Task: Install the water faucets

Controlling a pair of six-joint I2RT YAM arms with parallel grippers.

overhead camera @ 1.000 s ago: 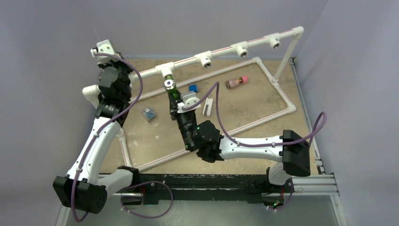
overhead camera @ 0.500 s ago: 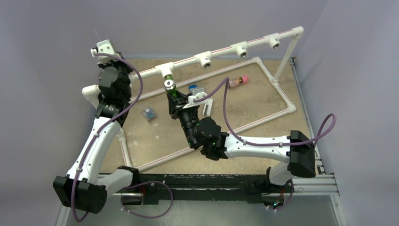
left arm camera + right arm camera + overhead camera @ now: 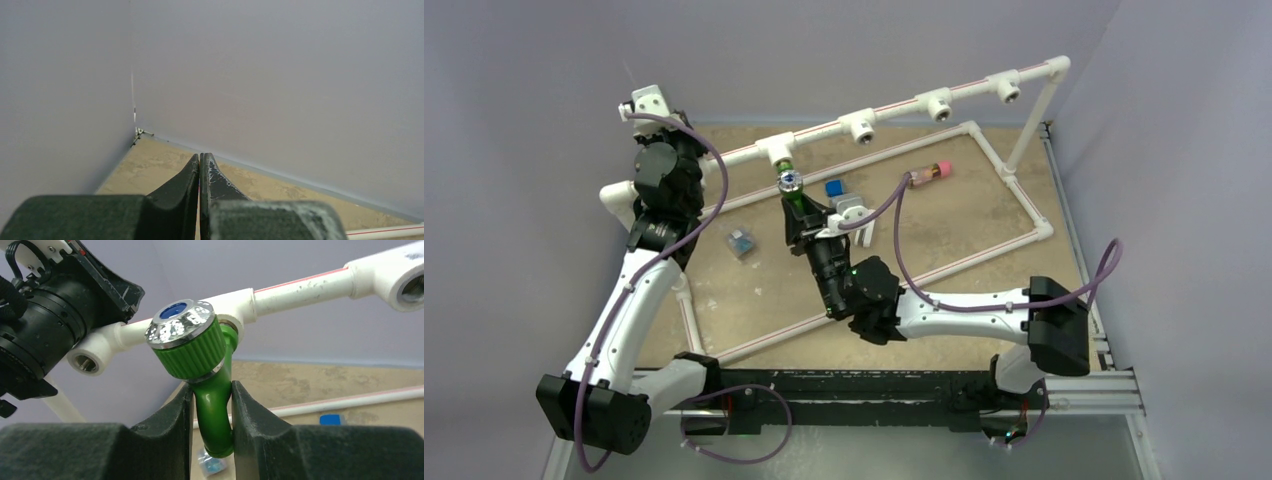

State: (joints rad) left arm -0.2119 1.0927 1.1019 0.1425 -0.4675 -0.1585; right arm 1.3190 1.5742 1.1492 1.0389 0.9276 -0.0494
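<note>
Faucet [image 3: 192, 352] gripped in right pincer [image 3: 211, 395], stem at white pipe fitting [image 3: 235, 307]

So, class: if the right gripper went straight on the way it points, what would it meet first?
The right gripper would likely meet the white tee fitting first; the green faucet it grips sits at its mouth.

Tan table [image 3: 964, 215] carries white pipe frame [image 3: 1025, 200], pink-tipped piece [image 3: 927, 173], blue piece [image 3: 834, 187], bluish-grey piece [image 3: 741, 242]

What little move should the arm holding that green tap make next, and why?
Probably a wrist twist to screw it in: the right fingers pinch the green tap by its spout, and its stem end meets the white pipe fitting.
</note>
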